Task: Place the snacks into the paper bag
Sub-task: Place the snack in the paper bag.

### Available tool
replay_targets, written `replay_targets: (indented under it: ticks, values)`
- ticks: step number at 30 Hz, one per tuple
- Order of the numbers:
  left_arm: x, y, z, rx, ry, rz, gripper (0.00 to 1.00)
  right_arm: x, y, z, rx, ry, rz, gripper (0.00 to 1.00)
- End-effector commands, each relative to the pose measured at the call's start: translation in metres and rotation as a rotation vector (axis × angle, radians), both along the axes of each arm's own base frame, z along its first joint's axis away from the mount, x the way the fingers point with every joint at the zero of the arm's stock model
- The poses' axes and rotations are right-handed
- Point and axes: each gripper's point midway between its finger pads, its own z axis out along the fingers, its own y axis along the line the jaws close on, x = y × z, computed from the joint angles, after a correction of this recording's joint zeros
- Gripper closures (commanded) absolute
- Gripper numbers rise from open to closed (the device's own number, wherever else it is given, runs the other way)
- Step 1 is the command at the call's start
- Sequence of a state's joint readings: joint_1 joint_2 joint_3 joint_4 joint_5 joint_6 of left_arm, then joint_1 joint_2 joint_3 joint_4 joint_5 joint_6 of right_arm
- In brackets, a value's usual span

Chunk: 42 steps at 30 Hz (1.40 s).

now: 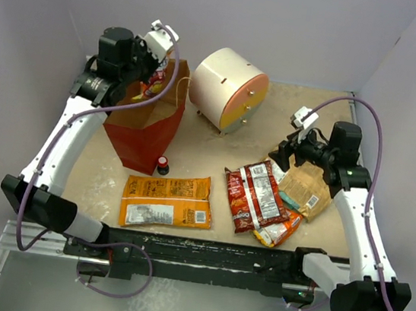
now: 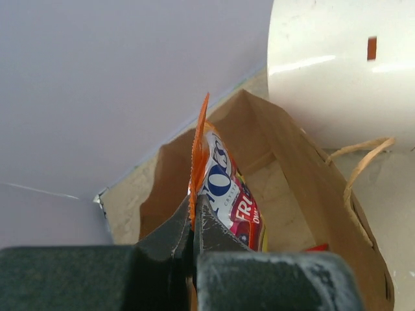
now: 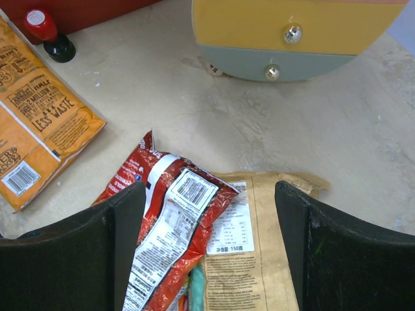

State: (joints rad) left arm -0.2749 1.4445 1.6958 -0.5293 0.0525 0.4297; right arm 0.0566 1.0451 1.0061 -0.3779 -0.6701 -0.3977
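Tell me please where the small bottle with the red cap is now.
In the top view, the bottle sits left of centre, beside the red paper bag's near corner, just beyond the large orange packet.

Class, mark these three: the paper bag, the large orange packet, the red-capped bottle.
paper bag (image 1: 145, 136), top external view, red front face.
large orange packet (image 1: 167, 200), top external view, its middle.
red-capped bottle (image 3: 47, 31), right wrist view, red cap.
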Motion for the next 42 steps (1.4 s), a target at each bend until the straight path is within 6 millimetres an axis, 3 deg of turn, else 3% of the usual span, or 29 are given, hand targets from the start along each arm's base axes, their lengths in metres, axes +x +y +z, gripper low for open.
replay_targets:
  ticks: [1, 15, 28, 42]
  values:
    - [0.017, -0.003, 0.022, -0.021, -0.164, -0.010, 1.00, 0.006, -0.004, -0.003, -0.018, -0.034, -0.016, 0.18]
    - [0.042, -0.019, -0.053, -0.041, -0.205, -0.063, 1.00, 0.011, -0.005, -0.012, -0.021, -0.015, -0.026, 0.18]
    - [0.067, -0.019, -0.082, 0.007, -0.225, -0.042, 1.00, 0.013, -0.006, -0.019, -0.024, 0.010, -0.025, 0.17]
    - [0.072, -0.015, -0.122, 0.048, -0.136, -0.020, 0.95, 0.012, -0.005, -0.019, -0.020, 0.011, -0.020, 0.17]
